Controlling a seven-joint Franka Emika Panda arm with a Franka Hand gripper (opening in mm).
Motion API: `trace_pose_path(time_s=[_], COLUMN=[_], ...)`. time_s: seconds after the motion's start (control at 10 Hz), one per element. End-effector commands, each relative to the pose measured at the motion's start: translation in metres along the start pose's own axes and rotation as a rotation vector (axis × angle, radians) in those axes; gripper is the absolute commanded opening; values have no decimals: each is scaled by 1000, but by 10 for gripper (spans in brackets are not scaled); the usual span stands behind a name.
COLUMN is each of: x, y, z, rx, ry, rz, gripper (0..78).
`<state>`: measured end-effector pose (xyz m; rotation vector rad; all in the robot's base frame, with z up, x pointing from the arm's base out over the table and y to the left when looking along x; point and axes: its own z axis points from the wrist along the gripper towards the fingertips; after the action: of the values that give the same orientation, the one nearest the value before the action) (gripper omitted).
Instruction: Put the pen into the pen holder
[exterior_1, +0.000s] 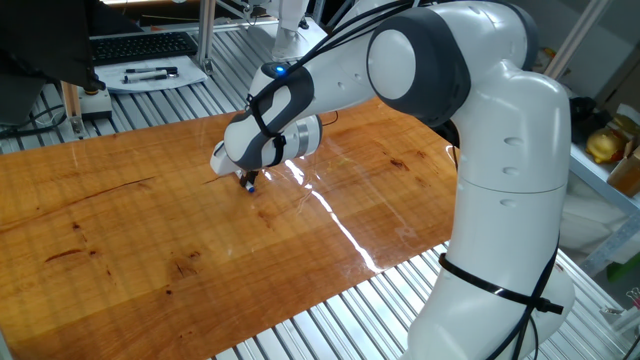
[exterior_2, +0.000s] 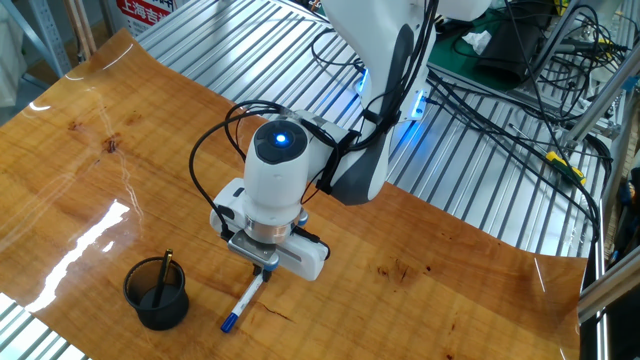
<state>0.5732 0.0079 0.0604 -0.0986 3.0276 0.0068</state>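
Observation:
The pen (exterior_2: 243, 302), pale barrel with a dark blue tip, lies on the wooden table (exterior_2: 80, 190), pointing toward the front edge. My gripper (exterior_2: 264, 272) stands straight down over its upper end, shut on the barrel, with the pen still resting on the wood. The pen holder (exterior_2: 156, 293), a small dark see-through cup, stands just left of the pen's tip. In the one fixed view my gripper (exterior_1: 247, 182) is low on the table; only a blue bit of the pen shows there and the holder is hidden.
A thin dark stick (exterior_2: 163, 270) leans inside the holder. A white tray with black pens (exterior_1: 150, 75) and a keyboard (exterior_1: 140, 45) lie beyond the table. Cables (exterior_2: 480, 110) run over the metal slats behind my arm. The table's front edge is close to the holder.

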Motion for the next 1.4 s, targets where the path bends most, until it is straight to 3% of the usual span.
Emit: trace_pose_path(time_s=[0.1, 0.9, 1.2, 1.4], x=[-1, -4, -5, -10], y=[6, 9, 11, 12], z=[-9, -33, -50, -83], rx=[9, 13, 13, 21], ry=[-3, 13, 36, 83], rz=[18, 33, 50, 67], gripper=[11, 11, 11, 11])
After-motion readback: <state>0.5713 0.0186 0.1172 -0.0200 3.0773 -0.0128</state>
